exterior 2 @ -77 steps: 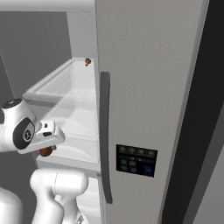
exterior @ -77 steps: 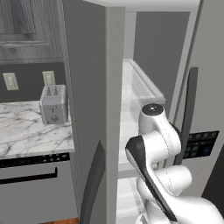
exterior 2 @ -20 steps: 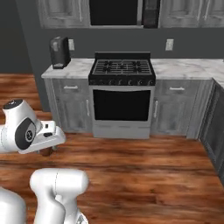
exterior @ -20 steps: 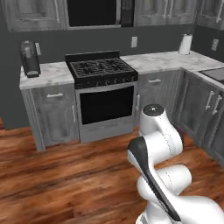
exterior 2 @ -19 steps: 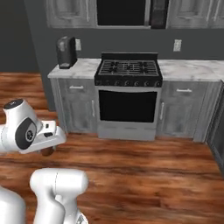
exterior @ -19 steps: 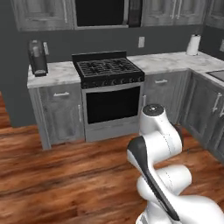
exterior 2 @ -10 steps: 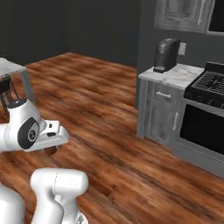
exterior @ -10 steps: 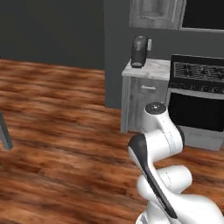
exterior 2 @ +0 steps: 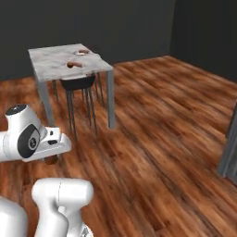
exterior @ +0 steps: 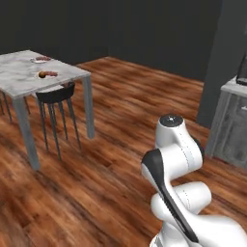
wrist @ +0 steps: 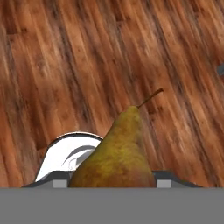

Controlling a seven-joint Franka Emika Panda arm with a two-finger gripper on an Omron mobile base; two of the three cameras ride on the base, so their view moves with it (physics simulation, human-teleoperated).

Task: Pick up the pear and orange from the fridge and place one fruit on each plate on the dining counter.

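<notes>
We see the desk (exterior: 21,79) at ten o'clock in the left base view, two plates (exterior: 47,74) with skewers on its marble top and a black stool (exterior: 55,94) tucked under it. In the hand view, our claw (wrist: 113,181) is closed on the pear (wrist: 114,157), stem toward one o'clock, above the wooden floor (wrist: 57,65).
</notes>
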